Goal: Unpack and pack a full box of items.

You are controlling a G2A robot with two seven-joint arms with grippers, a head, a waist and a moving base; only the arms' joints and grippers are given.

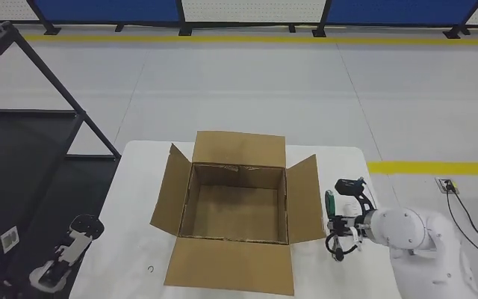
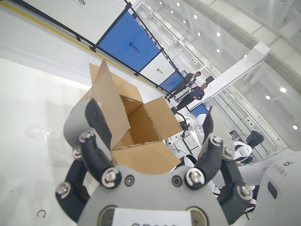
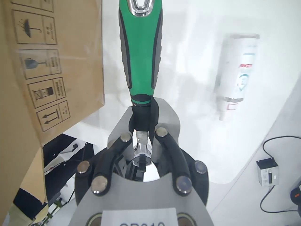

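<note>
We are working at a white table (image 1: 134, 194) with a brown cardboard box (image 1: 239, 149) standing open in the middle of it, all four flaps splayed outward and its floor showing bare. Our left gripper (image 2: 151, 109) is hanging off the near left corner of the box, fingers spread wide and holding nothing. Our right gripper (image 3: 143, 124) is sitting just beside the box's right flap, clamped on the narrow black neck of a green-handled tool (image 3: 140, 48), whose long handle is pointing away from the wrist alongside the box wall. A white bottle (image 3: 236, 71) is lying on its side farther out from the box than the tool. A small metal ring (image 1: 150, 269) is lying near the box's front left corner. With the box looking emptied, we are judging that the tool is either going down or starting its way back in. Either way, we are gripping it far from its heavy end, so the clamp should be tight and the wrist slow. For packing, we should be raising it above the slanting right flap before crossing, then laying it flat along the box floor.
</note>
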